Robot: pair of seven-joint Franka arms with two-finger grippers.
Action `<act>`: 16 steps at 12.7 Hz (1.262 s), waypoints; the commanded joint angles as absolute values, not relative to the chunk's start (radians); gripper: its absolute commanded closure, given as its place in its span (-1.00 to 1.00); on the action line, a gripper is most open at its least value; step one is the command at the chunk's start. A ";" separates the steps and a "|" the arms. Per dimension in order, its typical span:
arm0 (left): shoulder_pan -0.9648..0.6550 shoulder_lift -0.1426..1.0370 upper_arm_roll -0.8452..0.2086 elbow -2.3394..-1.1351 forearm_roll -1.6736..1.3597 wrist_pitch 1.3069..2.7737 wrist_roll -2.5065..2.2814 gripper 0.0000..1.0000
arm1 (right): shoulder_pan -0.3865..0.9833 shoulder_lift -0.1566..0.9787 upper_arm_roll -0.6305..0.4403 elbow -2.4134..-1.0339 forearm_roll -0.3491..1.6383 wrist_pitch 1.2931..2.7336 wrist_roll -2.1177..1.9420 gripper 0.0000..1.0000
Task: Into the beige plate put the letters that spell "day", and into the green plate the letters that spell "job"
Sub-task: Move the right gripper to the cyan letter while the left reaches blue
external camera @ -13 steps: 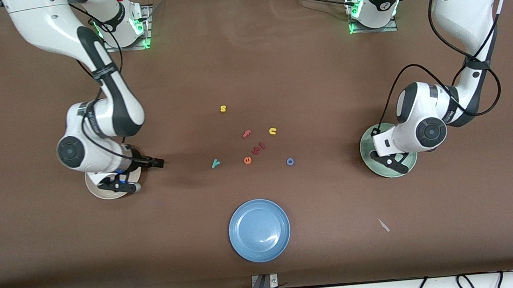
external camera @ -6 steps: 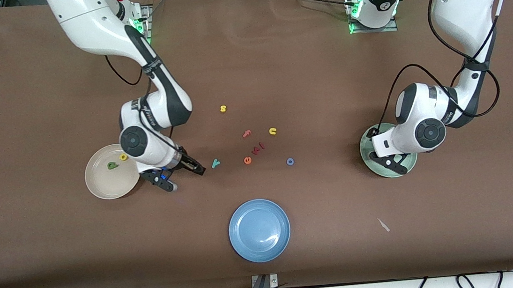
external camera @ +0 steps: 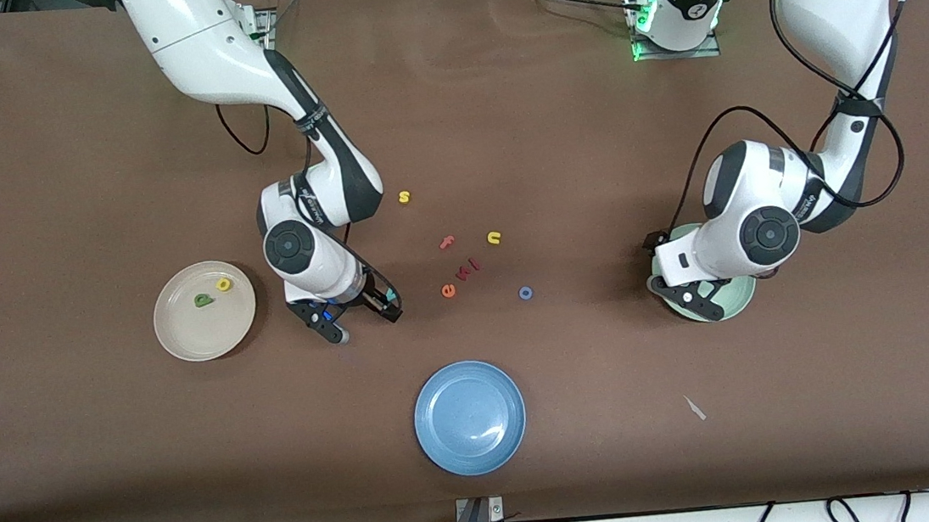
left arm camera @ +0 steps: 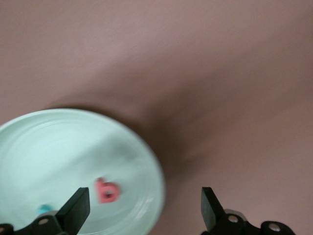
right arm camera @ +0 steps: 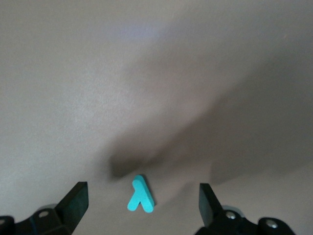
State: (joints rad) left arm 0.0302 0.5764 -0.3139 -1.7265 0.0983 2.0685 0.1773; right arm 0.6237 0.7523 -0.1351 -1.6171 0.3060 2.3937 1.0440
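On the brown tabletop (external camera: 109, 466) the blue plate (external camera: 469, 416) lies nearest the front camera. Farther off, at about its ten o'clock, the right pincer (external camera: 359, 315) hangs low with its fingers spread wide and empty over the teal "y" (right arm camera: 141, 195), which lies flat between the fingertips (right arm camera: 73, 203) in the right wrist view. At nine o'clock from that pincer sits the beige plate (external camera: 182, 339), with the dark green "d" (external camera: 202, 301) and yellow "a" (external camera: 223, 284) in it. Toward the left arm's end, at three o'clock, lie the orange "e" (external camera: 449, 291) and blue "o" (external camera: 525, 293), then the green plate (external camera: 729, 304), over whose edge the left pincer (external camera: 694, 296) hangs open, holding nothing; the pinkish-red "b" (left arm camera: 106, 191) and a bit of teal (left arm camera: 44, 209) lie in that plate. Farther off are the pink "f" (external camera: 447, 243), yellow "u" (external camera: 494, 238) and yellow "s" (external camera: 404, 197).
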 commanded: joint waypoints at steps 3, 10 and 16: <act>-0.004 0.575 -0.394 -1.715 0.063 2.060 -0.156 -1.00 | 0.643 0.798 -0.146 -1.569 0.308 2.396 1.077 -0.83; -0.162 0.712 -0.393 -1.597 0.069 2.224 -0.400 -0.91 | 0.650 0.811 -0.144 -1.569 0.318 2.404 1.085 -0.20; -0.238 0.773 -0.364 -1.594 0.075 2.365 -0.506 -0.72 | 0.655 0.822 -0.144 -1.559 0.321 2.404 1.085 0.00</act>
State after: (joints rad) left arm -0.2000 0.7640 -0.3897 -1.6226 0.0761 2.3670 -0.4816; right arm 0.6398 0.7871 -0.1369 -1.5938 0.3059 2.3944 1.0706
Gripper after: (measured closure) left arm 0.101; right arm 0.489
